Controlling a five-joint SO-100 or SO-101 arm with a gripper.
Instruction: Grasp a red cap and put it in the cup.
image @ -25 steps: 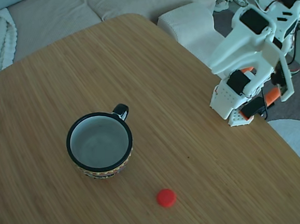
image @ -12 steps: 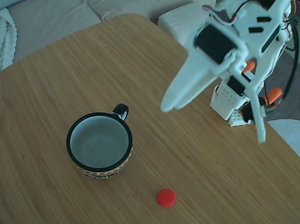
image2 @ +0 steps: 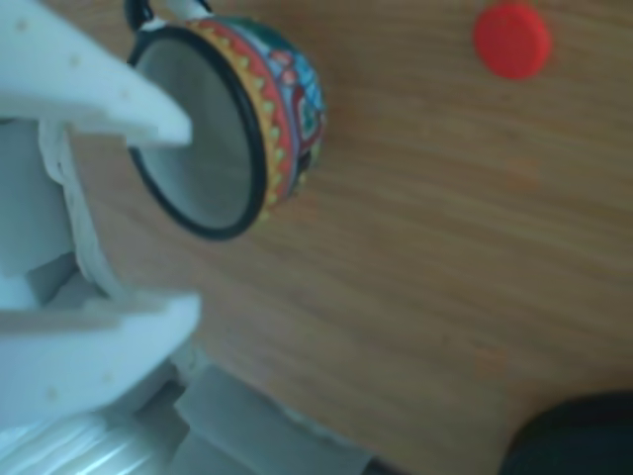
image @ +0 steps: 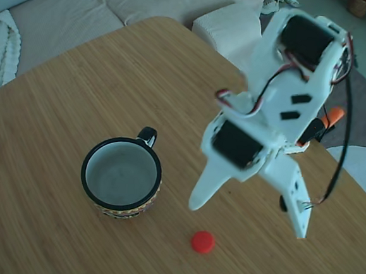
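1. Overhead, the gripper (image: 246, 221) hangs above the table (image: 59, 102) with its two white fingers spread wide and nothing between them.
2. Below it, the red cap (image: 202, 241) lies flat on the wood, apart from both fingers.
3. Left of the cap in the fixed view stands the cup (image: 121, 177), upright, handle pointing away, nothing visible inside.

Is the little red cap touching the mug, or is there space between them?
Apart. In the fixed view, the red cap lies on the table with a clear strip of bare wood between it and the cup.
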